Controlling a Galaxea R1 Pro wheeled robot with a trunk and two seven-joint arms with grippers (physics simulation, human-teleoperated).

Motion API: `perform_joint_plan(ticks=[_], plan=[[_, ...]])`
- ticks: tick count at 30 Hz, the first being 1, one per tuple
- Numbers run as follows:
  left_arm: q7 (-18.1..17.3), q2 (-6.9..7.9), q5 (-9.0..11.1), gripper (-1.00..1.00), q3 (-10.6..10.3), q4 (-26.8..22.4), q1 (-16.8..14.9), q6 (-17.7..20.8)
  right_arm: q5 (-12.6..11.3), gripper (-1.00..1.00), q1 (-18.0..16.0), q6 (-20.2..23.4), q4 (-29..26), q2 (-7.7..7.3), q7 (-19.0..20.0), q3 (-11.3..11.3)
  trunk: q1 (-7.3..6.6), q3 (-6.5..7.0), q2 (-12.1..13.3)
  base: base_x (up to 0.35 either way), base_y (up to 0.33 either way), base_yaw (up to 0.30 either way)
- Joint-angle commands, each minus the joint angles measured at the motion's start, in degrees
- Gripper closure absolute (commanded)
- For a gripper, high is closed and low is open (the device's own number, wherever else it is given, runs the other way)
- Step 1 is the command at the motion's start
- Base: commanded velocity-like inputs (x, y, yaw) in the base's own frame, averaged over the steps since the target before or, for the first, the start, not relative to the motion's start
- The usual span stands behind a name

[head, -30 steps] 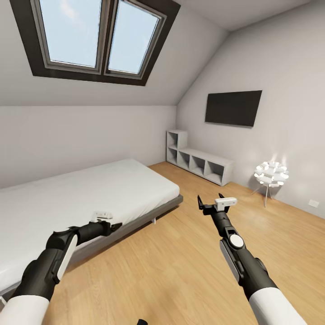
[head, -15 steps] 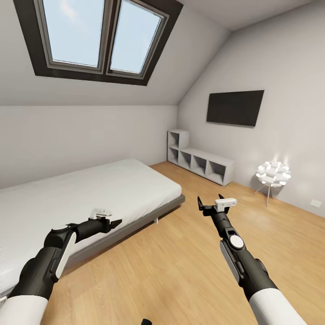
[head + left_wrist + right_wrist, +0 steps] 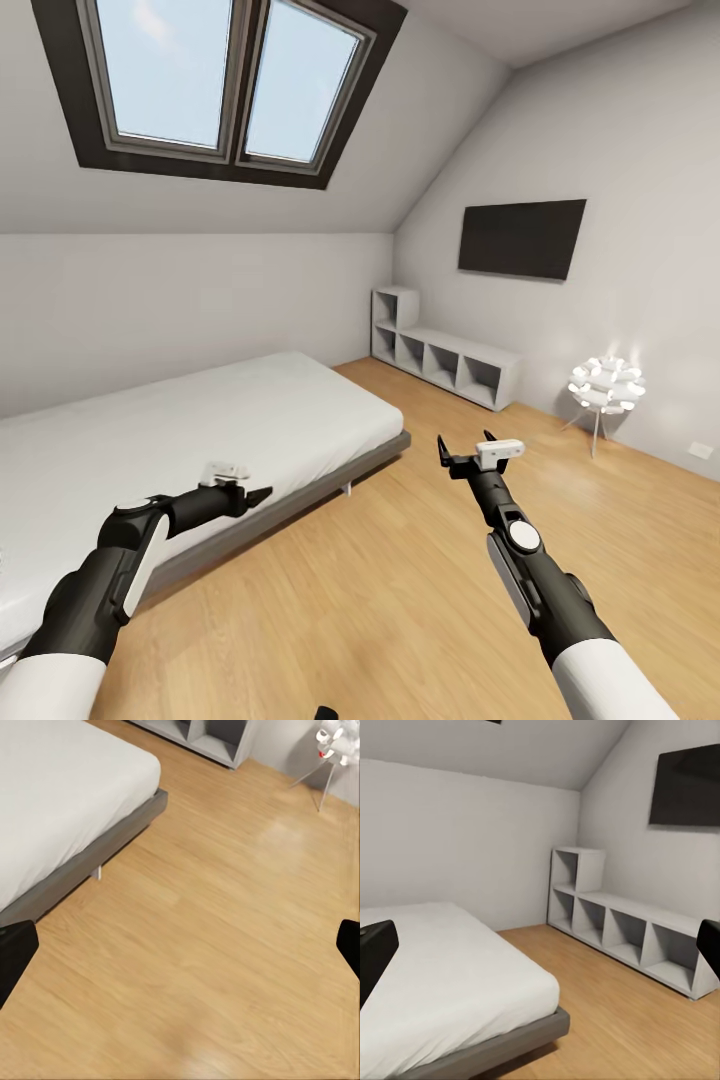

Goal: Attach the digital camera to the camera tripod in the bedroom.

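While the robot is standing in the bedroom (image 3: 520, 120), both of its arms are reaching out in front of it. The left tool (image 3: 250, 494) is hanging near the edge of the bed (image 3: 200, 420), and its two fingers are spread wide apart with nothing between them. In the left wrist view the dark fingertips (image 3: 15, 952) are showing at both sides, with the wood floor (image 3: 210, 945) lying under them. The right tool (image 3: 465, 448) is pointing up and forward over the floor, and its fingers are also standing wide apart and holding nothing.

A grey frame is carrying the white bed, which is sitting against the wall on the robot's left. A low white shelf (image 3: 445, 362) with open boxes is standing along the far wall, and a black screen (image 3: 520, 238) is hanging above it. A small white lamp (image 3: 604, 386) shaped like a flower is glowing on thin legs near the right wall. Two big windows (image 3: 215, 85) are sitting in the sloped ceiling, and blue sky is showing through them.
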Motion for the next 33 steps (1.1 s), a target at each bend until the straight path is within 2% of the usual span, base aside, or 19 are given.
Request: perform_joint_plan(ticks=[1, 6, 11, 26, 33], plan=[[-0.9, 0.0, 0.2, -1.0, 0.1, 0.0, 0.0, 0.4, -0.1, -1.0, 0.0, -0.2, 0.0, -0.03, 0.1, 0.1, 0.0, -0.06, 0.0, 0.0, 0.002, -0.051], [-4.7, 0.06, 0.1, -1.0, 0.1, 0.3, -0.1, 0.4, -0.1, -1.0, 0.0, -0.1, 0.1, -0.03, 0.1, 0.1, 0.0, 0.01, 0.0, 0.0, 0.001, -0.155], [-6.5, 0.09, 0.0, -1.0, 0.1, 0.7, -0.1, 0.4, -0.1, -1.0, 0.0, -0.2, 0.1, -0.03, 0.2, 0.1, 0.0, 0.11, 0.0, 0.0, 0.0, -0.212], [-7.4, 0.11, -0.1, -1.0, 0.0, 1.5, -0.1, 0.4, -0.1, -1.0, 0.0, -0.2, 0.2, -0.03, 0.1, 0.1, 0.0, 0.15, 0.0, 0.002, 0.002, -0.044], [-7.4, 0.11, -0.1, -1.0, 0.0, 1.5, -0.1, 0.4, -0.1, -1.0, 0.0, -0.2, 0.2, -0.03, 0.1, 0.1, 0.0, 0.15, 0.0, 0.095, 0.145, -0.003]])
